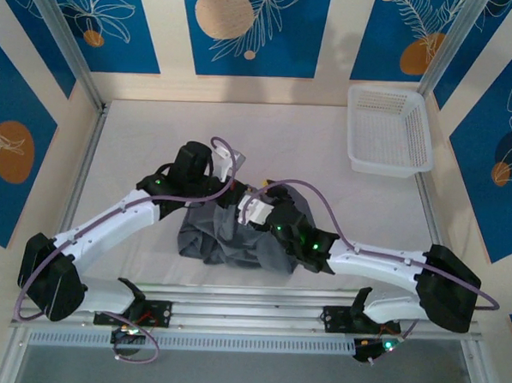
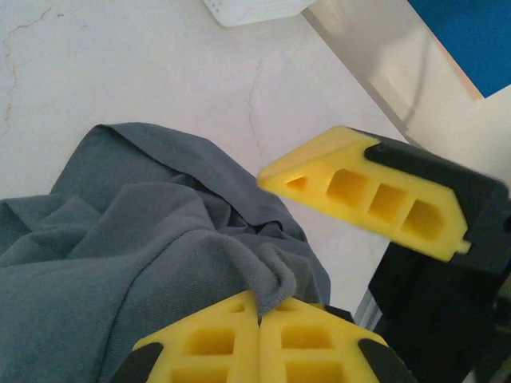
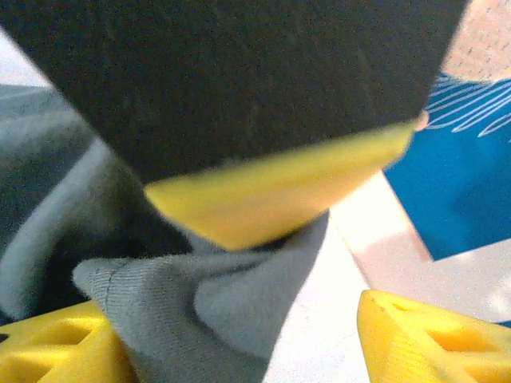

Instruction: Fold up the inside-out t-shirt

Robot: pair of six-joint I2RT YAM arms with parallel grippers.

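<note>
**White tabletop, grey heap: one pinch on, one pair of jaws waiting**

White table, blue leaf-print panels behind, and the inside-out t-shirt sits bunched at the near middle, nowhere near flat! The left gripper is clamped tight on a rolled edge of cloth. The right gripper gapes wide, with fabric draped over one finger. Best play, I'd say: close right on that fold, then draw the two apart to spread the shirt before any fold. The left arm angles in from the near left with its wrist tipped down. The right arm sweeps low from the near right, the grippers almost nose to nose.
</note>
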